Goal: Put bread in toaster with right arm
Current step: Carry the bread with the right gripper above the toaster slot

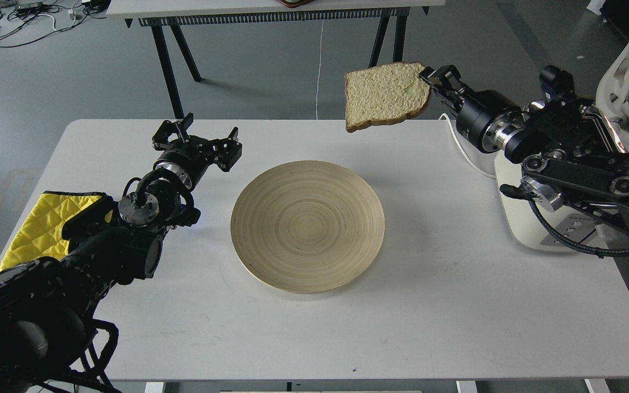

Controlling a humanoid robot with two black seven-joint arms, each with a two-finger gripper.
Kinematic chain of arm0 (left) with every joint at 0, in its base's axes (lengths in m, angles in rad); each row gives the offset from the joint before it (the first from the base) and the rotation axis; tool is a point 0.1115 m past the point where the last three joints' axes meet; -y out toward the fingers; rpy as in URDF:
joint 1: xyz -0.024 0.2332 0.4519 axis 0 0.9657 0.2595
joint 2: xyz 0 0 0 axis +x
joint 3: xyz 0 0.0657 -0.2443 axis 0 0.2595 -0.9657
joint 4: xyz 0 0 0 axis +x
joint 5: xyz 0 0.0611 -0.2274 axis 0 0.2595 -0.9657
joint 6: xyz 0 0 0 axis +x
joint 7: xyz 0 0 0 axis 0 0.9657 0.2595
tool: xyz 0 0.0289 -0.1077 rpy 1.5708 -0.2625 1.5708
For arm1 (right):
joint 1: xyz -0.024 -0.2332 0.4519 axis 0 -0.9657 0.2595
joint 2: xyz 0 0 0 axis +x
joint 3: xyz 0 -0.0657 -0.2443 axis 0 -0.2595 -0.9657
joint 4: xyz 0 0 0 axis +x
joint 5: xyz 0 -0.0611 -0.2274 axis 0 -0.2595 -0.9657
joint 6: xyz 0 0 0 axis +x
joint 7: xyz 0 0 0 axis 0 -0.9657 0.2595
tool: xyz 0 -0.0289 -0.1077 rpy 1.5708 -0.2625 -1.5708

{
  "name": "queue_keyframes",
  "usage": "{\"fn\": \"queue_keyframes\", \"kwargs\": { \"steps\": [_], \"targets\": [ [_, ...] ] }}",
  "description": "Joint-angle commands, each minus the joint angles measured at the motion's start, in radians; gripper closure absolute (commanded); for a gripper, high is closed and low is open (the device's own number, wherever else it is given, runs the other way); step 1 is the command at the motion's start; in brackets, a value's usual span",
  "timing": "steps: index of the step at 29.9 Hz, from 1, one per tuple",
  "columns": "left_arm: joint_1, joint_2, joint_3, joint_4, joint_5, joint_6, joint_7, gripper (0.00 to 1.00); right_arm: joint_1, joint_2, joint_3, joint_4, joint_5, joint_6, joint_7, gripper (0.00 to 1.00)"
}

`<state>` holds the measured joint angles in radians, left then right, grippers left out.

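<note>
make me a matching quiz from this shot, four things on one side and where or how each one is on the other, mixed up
Things:
1. bread
2. wooden plate
3. yellow cloth
4. left gripper

States or places:
A. lying at the table's left edge
B. open, holding nothing, above the table
C. held in the air by the right gripper
D. empty, in the middle of the table

Pairs: 1-C, 2-D, 3-A, 4-B

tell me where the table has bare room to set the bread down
Bare tabletop runs along the near edge and right of the wooden plate. The left side is crowded by the left arm and yellow cloth; the toaster fills the far half of the right edge.
</note>
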<state>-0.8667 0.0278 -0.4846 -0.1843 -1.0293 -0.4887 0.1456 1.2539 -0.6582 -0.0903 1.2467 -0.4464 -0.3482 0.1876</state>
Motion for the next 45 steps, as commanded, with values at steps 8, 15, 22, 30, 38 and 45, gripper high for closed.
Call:
{"fn": "queue_keyframes", "kwargs": {
  "steps": [8,15,22,30,38,45],
  "targets": [
    [0.0,0.0,0.0,-0.001,0.0,0.0,0.0,0.0,0.412,-0.254,-0.461,0.01,-0.023,0.026,-0.007,1.0],
    [0.0,0.0,0.0,0.0,0.0,0.0,0.0,0.0,0.646,-0.284,-0.814,0.01,-0.032,0.026,0.0,1.0],
    [-0.002,0.0,0.0,-0.001,0.0,0.0,0.0,0.0,0.746,-0.284,-1.045,0.019,-0.029,0.026,0.0,1.0],
    [-0.002,0.0,0.0,0.0,0.0,0.0,0.0,0.0,0.746,-0.285,-1.108,0.045,-0.017,0.026,-0.008,1.0],
    [0.0,0.0,0.0,0.0,0.0,0.0,0.0,0.0,0.745,-0.285,-1.134,0.1,-0.018,0.026,-0.014,1.0],
    [-0.002,0.0,0.001,0.0,0.0,0.0,0.0,0.0,0.746,-0.285,-1.14,0.111,-0.02,0.026,-0.025,1.0]
  ]
}}
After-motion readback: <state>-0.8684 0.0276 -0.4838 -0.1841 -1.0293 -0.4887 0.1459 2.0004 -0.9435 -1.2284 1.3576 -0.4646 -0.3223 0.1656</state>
